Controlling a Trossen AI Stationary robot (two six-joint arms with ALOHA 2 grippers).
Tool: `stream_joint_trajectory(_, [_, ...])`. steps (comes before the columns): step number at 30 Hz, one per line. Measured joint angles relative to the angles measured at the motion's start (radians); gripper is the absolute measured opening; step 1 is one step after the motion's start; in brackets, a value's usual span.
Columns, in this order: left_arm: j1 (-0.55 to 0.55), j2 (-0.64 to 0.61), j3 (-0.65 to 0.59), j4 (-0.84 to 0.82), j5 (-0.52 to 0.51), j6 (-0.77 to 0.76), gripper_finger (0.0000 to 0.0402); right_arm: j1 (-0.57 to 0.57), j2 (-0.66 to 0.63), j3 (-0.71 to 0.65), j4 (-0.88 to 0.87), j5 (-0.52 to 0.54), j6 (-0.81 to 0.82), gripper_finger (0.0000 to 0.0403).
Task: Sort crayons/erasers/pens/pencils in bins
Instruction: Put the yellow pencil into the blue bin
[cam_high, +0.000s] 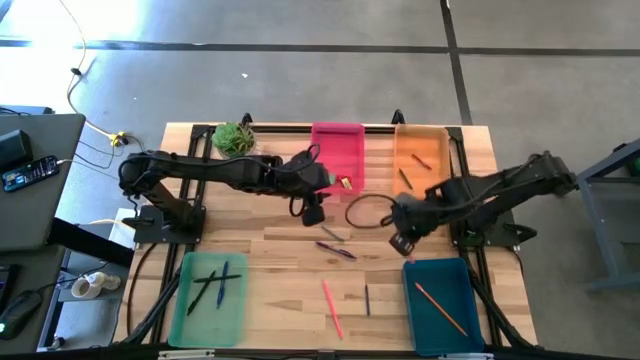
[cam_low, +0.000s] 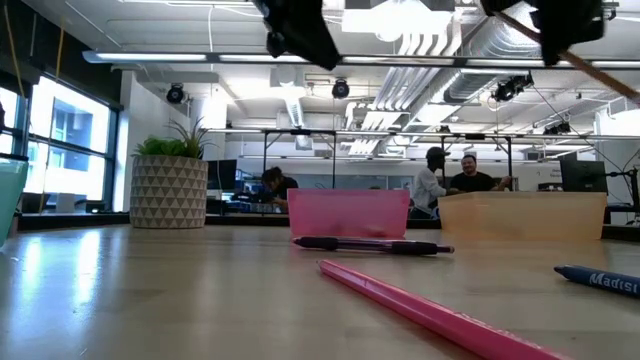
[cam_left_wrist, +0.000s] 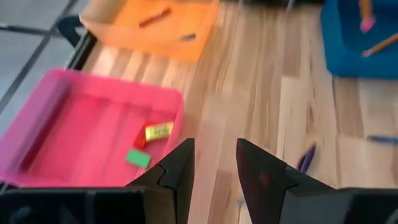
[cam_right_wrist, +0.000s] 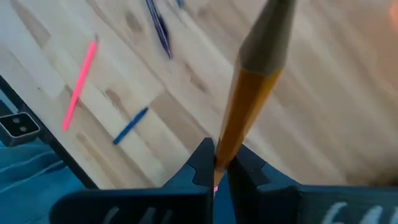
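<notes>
Right gripper (cam_right_wrist: 216, 163) — clamped on an orange pencil (cam_right_wrist: 249, 93), held above the table (cam_high: 280, 250) near the teal bin (cam_high: 440, 300). Left gripper (cam_left_wrist: 214, 168) — fingers parted, nothing held, positioned beside the pink bin (cam_left_wrist: 74, 130), in which three erasers (cam_left_wrist: 148, 142) are contained.

From my remote station the place looked like an open-plan lab or office: exposed ceiling ducts (cam_low: 440, 40) and strip lights overhead, people (cam_low: 455, 180) seated at desks with monitors (cam_low: 582, 176) behind the wooden table (cam_high: 290, 255), a potted plant (cam_low: 168, 178), concrete floor (cam_high: 300, 70).
</notes>
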Motion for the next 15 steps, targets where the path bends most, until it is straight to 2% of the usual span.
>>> stream_joint_trajectory(10, [-0.026,-0.002,0.0,-0.113,0.008,0.0,0.0106,0.217,0.0,-0.085,0.055,-0.03,0.345,0.0007])
stream_joint_trajectory(15, [-0.031,-0.002,0.0,-0.112,0.073,0.0,0.0106,0.313,0.017,-0.085,0.048,-0.008,0.458,0.0007])
